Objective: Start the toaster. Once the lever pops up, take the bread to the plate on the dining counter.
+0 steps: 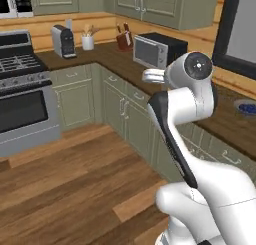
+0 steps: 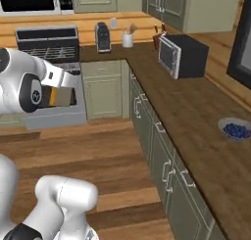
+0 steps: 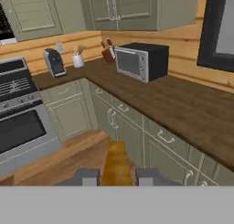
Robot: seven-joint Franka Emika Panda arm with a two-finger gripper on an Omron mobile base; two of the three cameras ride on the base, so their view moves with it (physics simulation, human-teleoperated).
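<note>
Above the wood floor of an L-shaped kitchen, the robot's hand [image 3: 117, 176] is clamped on the bread [image 3: 117, 163], its two dark fingertips [image 3: 87, 176] pressed against either side of the tan slice, which points edge-on away from the hand camera. Seen from the right base camera, the bread [image 2: 61, 97] hangs in the hand [image 2: 66, 89] in front of the stove [image 2: 49, 53], clear of any surface. Along the wall, the dark wood surface [image 3: 183, 104] over pale green cabinets carries a black and silver microwave [image 3: 140, 61], a knife block [image 3: 108, 54] just beside it, a white cup of utensils [image 3: 78, 58] and a coffee machine [image 3: 54, 62] near the corner. Further along the same surface, the right base camera picks out a blue-patterned bowl [image 2: 236, 129], well apart from the microwave [image 2: 181, 55]. From the left base camera, the white arm [image 1: 187, 114] rises across the cabinet fronts, hiding part of the surface [image 1: 115, 56] behind it
</note>
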